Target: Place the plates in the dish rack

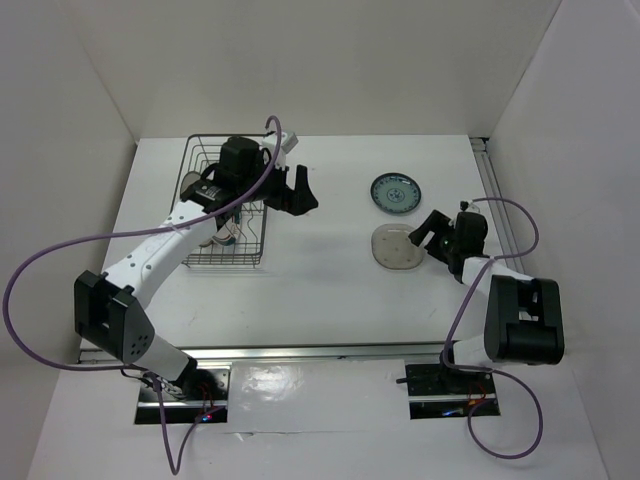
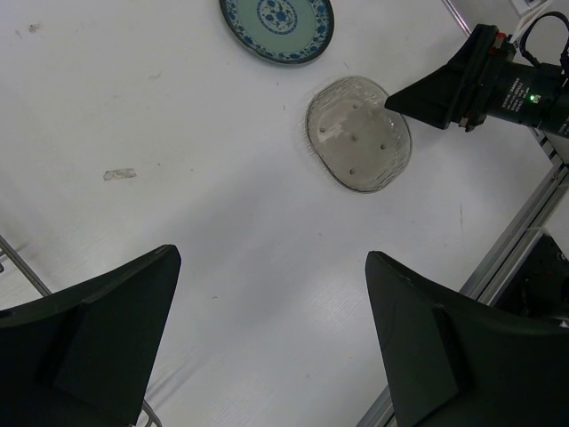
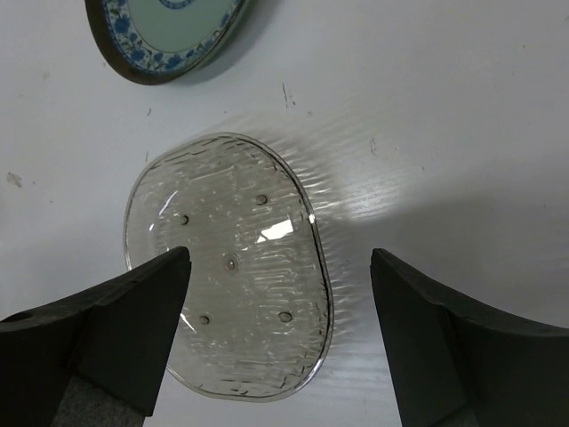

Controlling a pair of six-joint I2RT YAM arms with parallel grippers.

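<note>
A translucent grey plate (image 1: 396,248) (image 3: 229,267) (image 2: 358,133) lies flat on the white table. My right gripper (image 1: 430,237) (image 3: 277,258) hovers open over its right rim, one finger above the plate and the other past the edge. Behind it lies a teal patterned plate (image 1: 396,193) (image 3: 164,36) (image 2: 276,25). The dark wire dish rack (image 1: 205,155) (image 2: 22,269) stands at the left, with plates (image 1: 228,236) partly hidden in it under my left arm. My left gripper (image 1: 290,200) (image 2: 271,258) hangs open and empty just right of the rack.
White walls enclose the table on three sides. A metal rail (image 1: 495,195) runs along the right edge beside my right arm. A purple cable (image 1: 60,250) loops from my left arm over the table's left side.
</note>
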